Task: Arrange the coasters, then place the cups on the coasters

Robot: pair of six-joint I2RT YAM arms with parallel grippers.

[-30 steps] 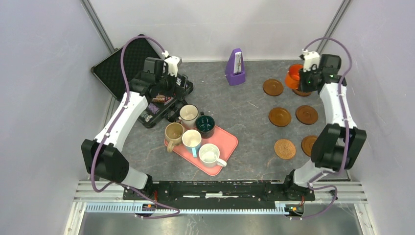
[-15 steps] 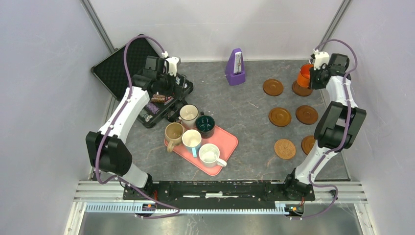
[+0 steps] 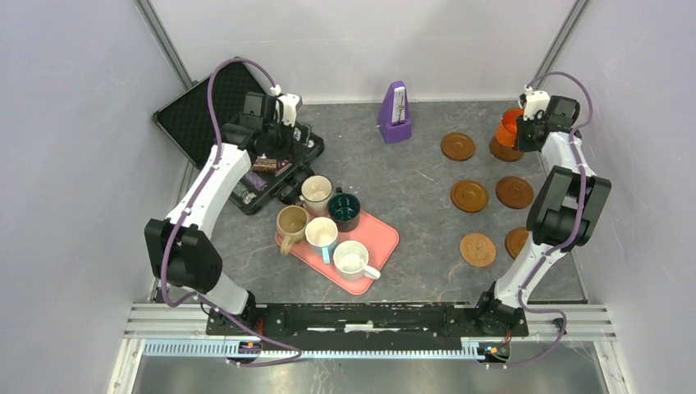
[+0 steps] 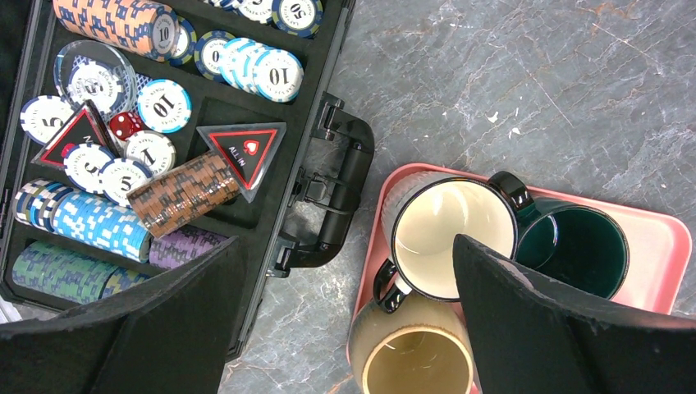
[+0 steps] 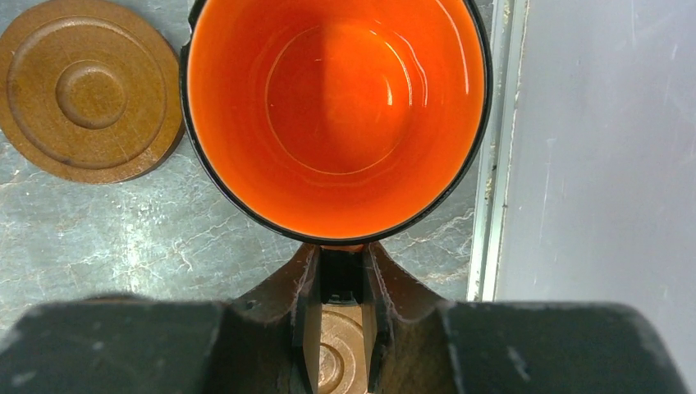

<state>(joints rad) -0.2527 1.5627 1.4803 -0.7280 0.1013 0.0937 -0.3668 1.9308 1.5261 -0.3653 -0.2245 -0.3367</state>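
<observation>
My right gripper (image 3: 529, 127) (image 5: 341, 275) is shut on the handle of the orange cup (image 3: 509, 127) (image 5: 336, 115), at the far right over a dark coaster (image 3: 502, 153) (image 5: 338, 353); whether the cup rests on it I cannot tell. Other dark coasters lie at the back (image 3: 458, 146) (image 5: 89, 90) and mid-right (image 3: 469, 195) (image 3: 515, 192). A tan patterned coaster (image 3: 478, 249) lies nearer, with another (image 3: 517, 243) partly behind the arm. My left gripper (image 3: 279, 148) (image 4: 345, 246) hangs open over the case edge, beside the dark-rimmed white cup (image 4: 451, 234), teal cup (image 4: 574, 250) and tan cup (image 4: 414, 353).
The pink tray (image 3: 386, 238) also holds a light blue cup (image 3: 322, 234) and a plain white cup (image 3: 353, 258). An open black case of poker chips (image 3: 246, 193) (image 4: 172, 197) sits at the left. A purple metronome (image 3: 396, 115) stands at the back. The right wall is close to the orange cup.
The right arm has carried the orange cup slightly right and back, and its elbow has swung toward the wall. The left arm shifted a little; its jaws stayed open.
</observation>
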